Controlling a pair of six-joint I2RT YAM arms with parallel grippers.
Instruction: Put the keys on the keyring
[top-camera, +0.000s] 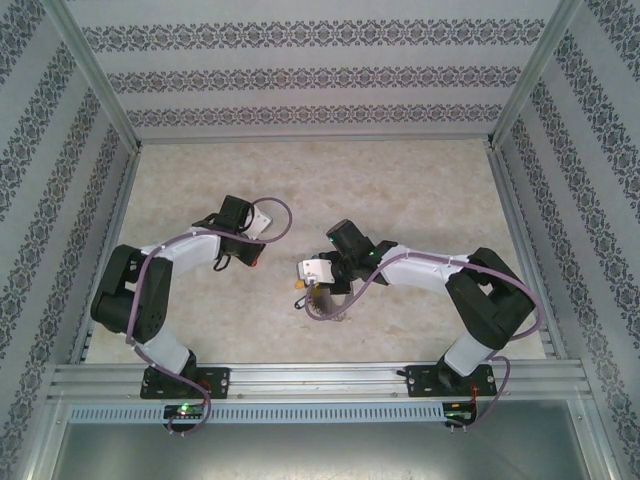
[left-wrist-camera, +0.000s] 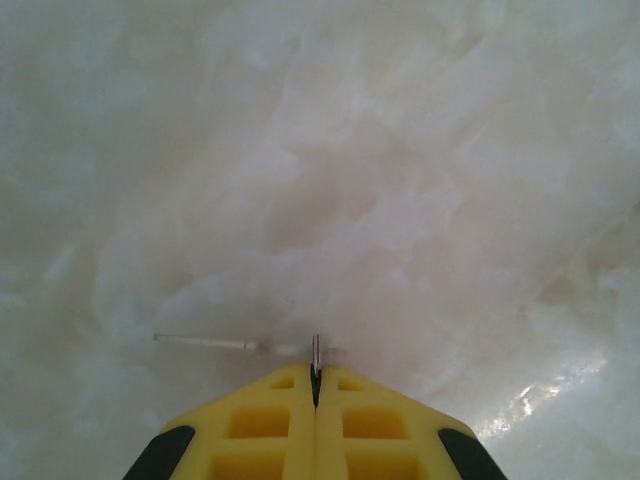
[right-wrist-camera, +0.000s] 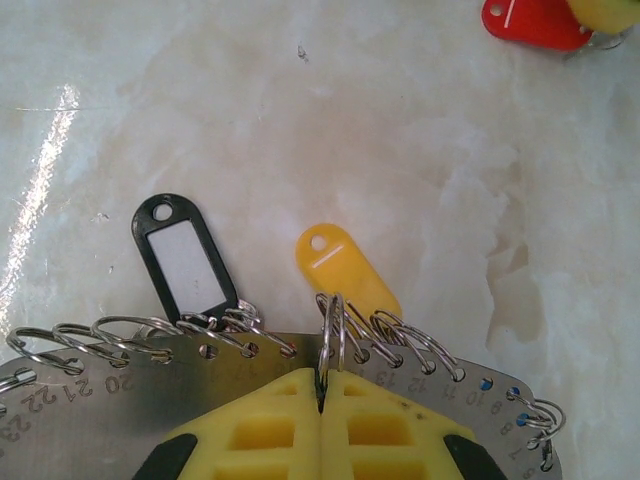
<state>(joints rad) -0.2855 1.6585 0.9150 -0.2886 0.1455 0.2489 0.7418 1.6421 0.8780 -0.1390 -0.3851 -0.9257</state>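
The keyring (right-wrist-camera: 150, 370) is a curved, numbered steel plate with several wire split rings through its holes. It lies on the table under my right gripper (right-wrist-camera: 322, 392), which is shut on one upright split ring (right-wrist-camera: 334, 330). A yellow key tag (right-wrist-camera: 345, 270) and a black tag with a white insert (right-wrist-camera: 183, 260) lie flat against the rings. A red key tag (right-wrist-camera: 530, 22) is further off, my left gripper's yellow fingertips holding its ring. My left gripper (left-wrist-camera: 316, 372) is shut on that thin metal ring (left-wrist-camera: 316, 350) just above the table. In the top view the left gripper (top-camera: 256, 258) and right gripper (top-camera: 303, 284) stand close together mid-table.
The marble-patterned tabletop (top-camera: 400, 190) is walled in by patterned panels on three sides. An aluminium rail (top-camera: 320, 380) runs along the near edge. Purple cables (top-camera: 335, 305) loop off both wrists near the keyring.
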